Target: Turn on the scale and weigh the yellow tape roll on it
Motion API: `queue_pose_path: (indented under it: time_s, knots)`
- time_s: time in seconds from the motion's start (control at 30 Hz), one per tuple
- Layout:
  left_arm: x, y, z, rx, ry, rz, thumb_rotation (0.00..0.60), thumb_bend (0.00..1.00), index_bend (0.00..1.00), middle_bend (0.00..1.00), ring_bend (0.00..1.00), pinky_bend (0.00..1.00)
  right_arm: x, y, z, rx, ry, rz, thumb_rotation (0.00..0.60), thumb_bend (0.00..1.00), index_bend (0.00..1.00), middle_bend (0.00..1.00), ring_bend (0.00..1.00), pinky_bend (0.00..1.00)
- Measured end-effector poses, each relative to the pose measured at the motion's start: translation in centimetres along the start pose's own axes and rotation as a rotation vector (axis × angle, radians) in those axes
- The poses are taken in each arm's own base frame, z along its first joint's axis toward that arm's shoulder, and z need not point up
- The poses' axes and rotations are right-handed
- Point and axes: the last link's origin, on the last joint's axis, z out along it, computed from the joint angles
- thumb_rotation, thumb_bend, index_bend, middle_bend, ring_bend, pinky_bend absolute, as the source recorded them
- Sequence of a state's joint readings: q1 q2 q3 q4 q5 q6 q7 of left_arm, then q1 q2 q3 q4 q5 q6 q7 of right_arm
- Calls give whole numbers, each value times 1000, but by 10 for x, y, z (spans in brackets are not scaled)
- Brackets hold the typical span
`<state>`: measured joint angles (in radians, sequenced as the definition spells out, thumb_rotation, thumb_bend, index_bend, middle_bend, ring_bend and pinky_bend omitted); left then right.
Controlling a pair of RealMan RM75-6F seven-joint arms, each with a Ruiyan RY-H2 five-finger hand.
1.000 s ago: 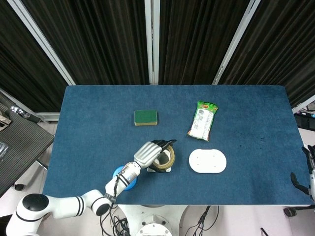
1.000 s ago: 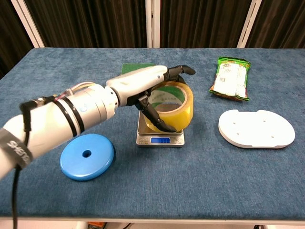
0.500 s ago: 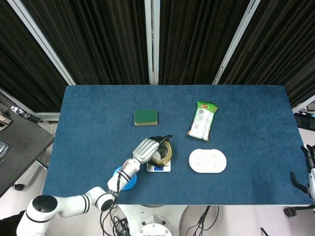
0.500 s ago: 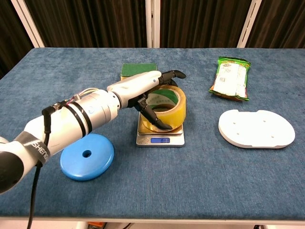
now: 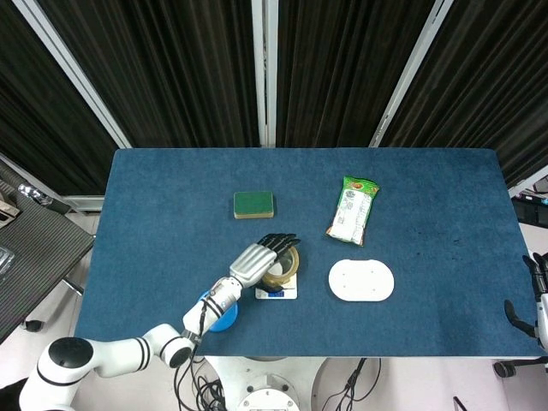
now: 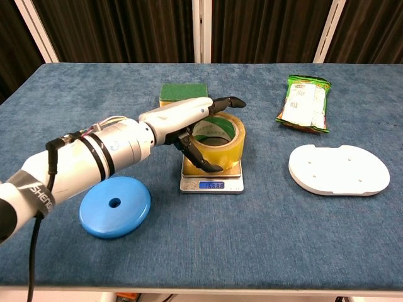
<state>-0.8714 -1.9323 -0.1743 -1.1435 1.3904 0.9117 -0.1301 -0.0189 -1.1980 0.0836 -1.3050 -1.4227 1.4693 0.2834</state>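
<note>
The yellow tape roll (image 6: 221,148) lies flat on the small silver scale (image 6: 189,184), whose blue display is lit with digits. From the left, my left hand (image 6: 186,117) reaches over the roll with its fingers stretched out and spread above the top rim; the thumb hangs by the roll's front wall. No grip on the roll shows. From above, in the head view, the same left hand (image 5: 259,258) covers part of the tape roll (image 5: 284,274) on the scale (image 5: 276,294). Only a sliver of my right hand (image 5: 538,300) shows at the right edge.
A blue disc (image 6: 114,206) lies left of the scale under my forearm. A green sponge (image 6: 182,92) sits just behind the scale. A green snack bag (image 6: 305,104) and a white oval board (image 6: 338,170) lie to the right.
The roll came down from a tilt and now lies flat on the scale. My left hand's fingers have straightened and lifted off it. The display now shows digits.
</note>
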Motion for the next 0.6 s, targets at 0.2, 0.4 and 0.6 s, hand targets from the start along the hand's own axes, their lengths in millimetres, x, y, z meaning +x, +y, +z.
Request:
queue_pose_path:
  time_s: [0.2,0.4,0.6]
  knots:
    - [16,11,-15,-41,31,6,600,143,37,0,0,65,2,-1,0,7,6,4,600,307,0,0,0,0]
    - [61,4,-63,-12,156,87,600,140,42,7,0,50,2,-4,-1,21,8,5,600,306,0,0,0,0]
    - [107,-49,-154,210,316,239,600,139,54,12,0,47,-1,-12,-3,53,6,0,600,306,0,0,0,0]
